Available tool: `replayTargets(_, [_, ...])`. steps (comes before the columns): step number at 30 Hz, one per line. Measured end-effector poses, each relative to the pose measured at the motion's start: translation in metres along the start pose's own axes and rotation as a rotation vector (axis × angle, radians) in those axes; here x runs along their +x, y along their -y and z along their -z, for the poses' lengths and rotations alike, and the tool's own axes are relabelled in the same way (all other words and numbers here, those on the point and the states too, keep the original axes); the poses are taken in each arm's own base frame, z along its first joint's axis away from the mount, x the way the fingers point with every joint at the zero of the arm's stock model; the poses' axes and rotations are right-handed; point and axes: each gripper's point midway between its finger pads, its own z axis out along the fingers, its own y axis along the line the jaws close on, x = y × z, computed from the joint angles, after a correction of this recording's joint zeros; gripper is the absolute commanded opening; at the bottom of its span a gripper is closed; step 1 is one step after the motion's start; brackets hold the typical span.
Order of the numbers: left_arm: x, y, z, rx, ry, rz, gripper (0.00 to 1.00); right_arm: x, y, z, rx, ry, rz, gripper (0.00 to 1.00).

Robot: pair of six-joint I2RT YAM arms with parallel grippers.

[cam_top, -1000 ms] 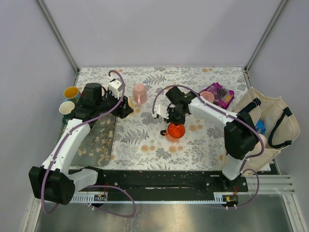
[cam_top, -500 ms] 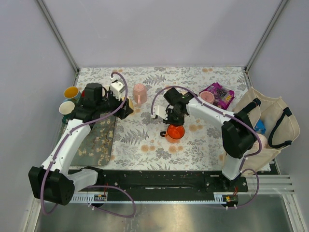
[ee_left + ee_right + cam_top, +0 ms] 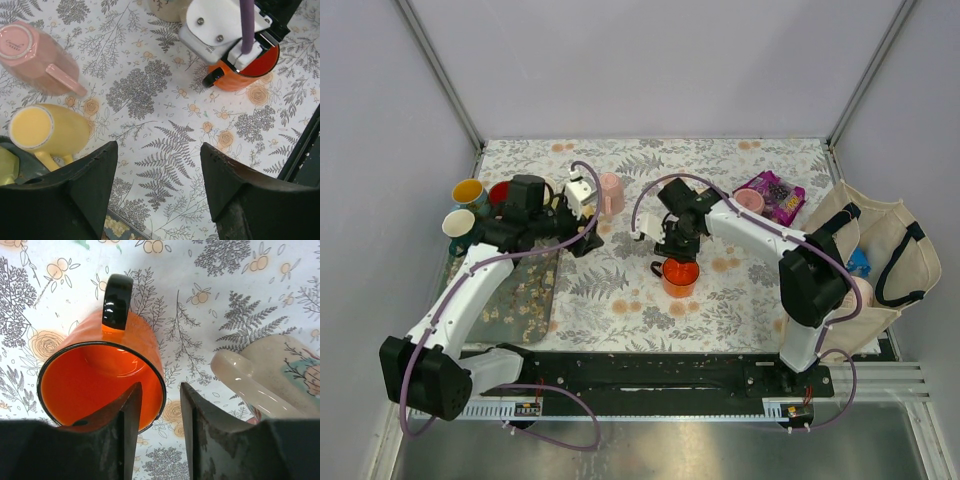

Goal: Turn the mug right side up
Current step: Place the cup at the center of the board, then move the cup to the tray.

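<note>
The orange mug [image 3: 680, 277] with a black handle stands upright, mouth up, on the floral cloth mid-table. It also shows in the right wrist view [image 3: 100, 375] and the left wrist view [image 3: 250, 65]. My right gripper [image 3: 676, 256] hangs right over it. In the right wrist view my right gripper [image 3: 160, 387] straddles the rim, one finger inside and one outside, with a gap to the wall, so it is open. My left gripper [image 3: 586, 238] is open and empty over the bare cloth [image 3: 157, 147], left of the orange mug.
A pink mug [image 3: 610, 192] sits base up and a yellow mug [image 3: 45, 130] stands near my left gripper. A cream floral mug [image 3: 280, 375] lies behind the orange mug. A tray [image 3: 525, 290], several cups [image 3: 468, 190], a purple packet [image 3: 772, 195] and a tote bag [image 3: 865, 260] line the sides.
The orange mug went from tilted in my right gripper to standing upright on the cloth. My left gripper has swung slightly to the right.
</note>
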Motion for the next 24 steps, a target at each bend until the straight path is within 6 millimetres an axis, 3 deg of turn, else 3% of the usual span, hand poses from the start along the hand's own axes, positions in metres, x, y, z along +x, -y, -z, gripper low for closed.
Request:
replayTargets(3, [-0.001,0.008,0.001,0.038,-0.004,-0.041,0.71,-0.005,0.004,0.009,0.025,0.027,-0.010,0.52])
replayTargets(6, [-0.006,0.020,0.000,0.105,-0.006,-0.125,0.72,-0.015,0.010,0.035,0.071,0.111,-0.035,0.56])
replayTargets(10, [-0.009,0.036,-0.012,0.205,-0.027,-0.234,0.73,-0.017,0.024,0.094,0.187,0.282,-0.148,0.66])
replayTargets(13, [-0.006,0.045,-0.031,0.289,-0.063,-0.324,0.74,-0.007,0.034,0.142,0.299,0.423,-0.281,0.82])
replayTargets(15, [0.000,0.050,-0.048,0.353,-0.104,-0.377,0.75,0.001,0.036,0.164,0.361,0.492,-0.365,0.87])
replayTargets(19, [0.008,0.053,-0.084,0.451,-0.165,-0.456,0.74,0.011,0.020,0.174,0.380,0.561,-0.495,0.88])
replayTargets(24, [0.033,0.062,-0.119,0.555,-0.237,-0.515,0.73,0.033,-0.001,0.152,0.326,0.565,-0.667,0.88])
